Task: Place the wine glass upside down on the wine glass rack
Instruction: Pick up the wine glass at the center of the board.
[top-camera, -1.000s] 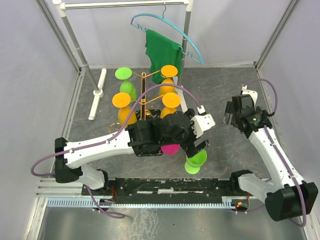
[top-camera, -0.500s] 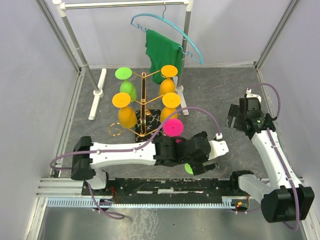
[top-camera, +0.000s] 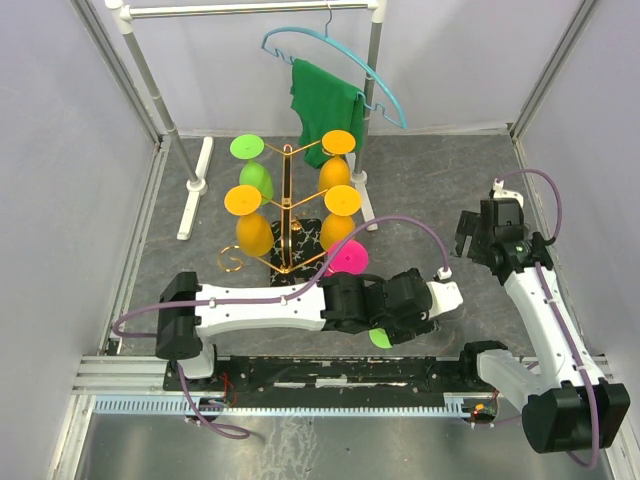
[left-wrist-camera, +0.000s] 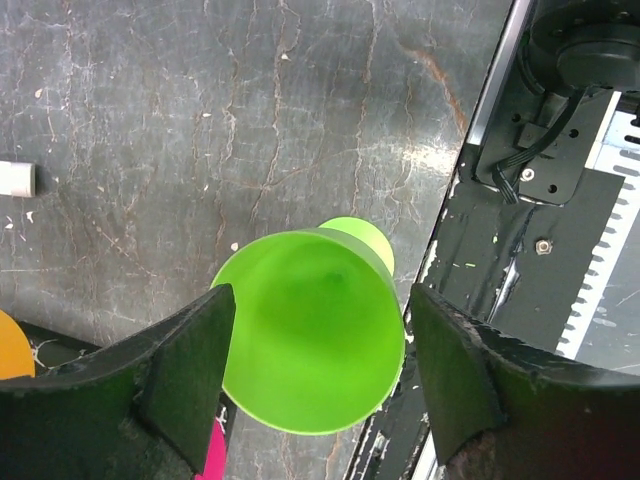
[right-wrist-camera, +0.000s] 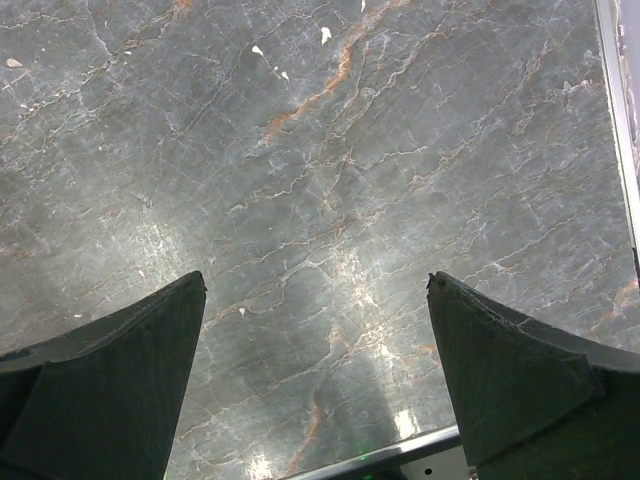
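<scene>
The wine glass (left-wrist-camera: 300, 340) (light, slick, likely plastic) is flanked at its bowl, the sensible hold, by the left gripper (left-wrist-camera: 320, 300); clamping cannot be told. The right gripper (right-wrist-camera: 315, 280) is spread, empty.

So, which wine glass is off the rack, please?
The green glass standing between the left gripper's fingers; the other glasses are upside down on the gold rack.
</scene>
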